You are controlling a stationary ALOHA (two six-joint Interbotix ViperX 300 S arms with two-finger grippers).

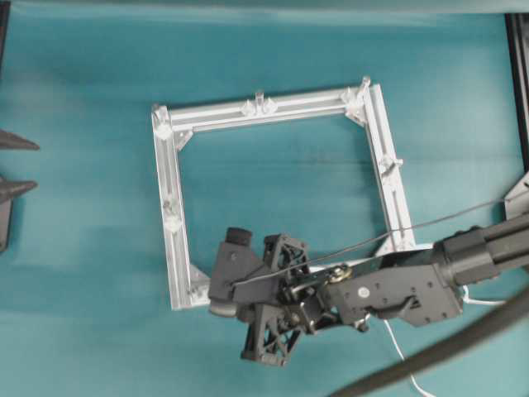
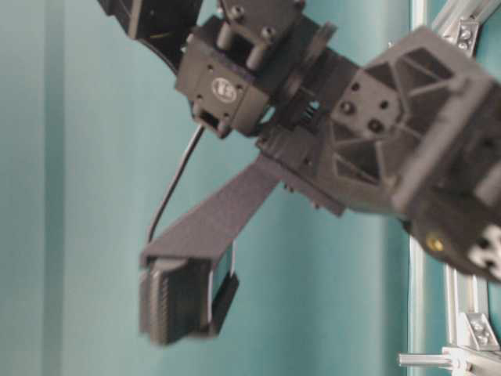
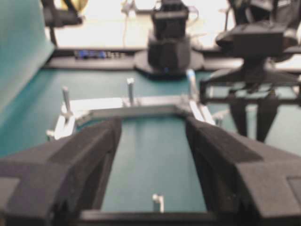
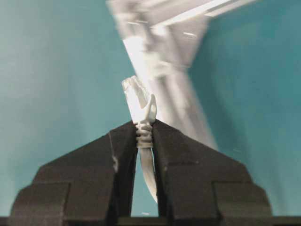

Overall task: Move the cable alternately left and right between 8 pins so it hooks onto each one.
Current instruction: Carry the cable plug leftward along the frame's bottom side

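A square silver frame (image 1: 175, 248) lies on the teal table, with short pins such as one (image 1: 259, 101) on its far bar. My right gripper (image 1: 225, 285) hangs over the frame's near-left corner. It is shut on the plug end of the white cable (image 4: 143, 113), which sticks out past the fingertips. The rest of the cable (image 1: 398, 347) trails off under the right arm toward the near edge. My left gripper (image 1: 25, 165) is at the far left, away from the frame. It stands open and empty (image 3: 153, 127), facing the frame (image 3: 141, 106) and a near pin (image 3: 158, 202).
A thick dark grey hose (image 1: 446, 351) crosses the near-right corner. A thin black wire (image 1: 372, 240) runs along the right arm. A black rail (image 1: 519, 83) borders the right edge. An arm base (image 3: 169, 52) stands beyond the frame.
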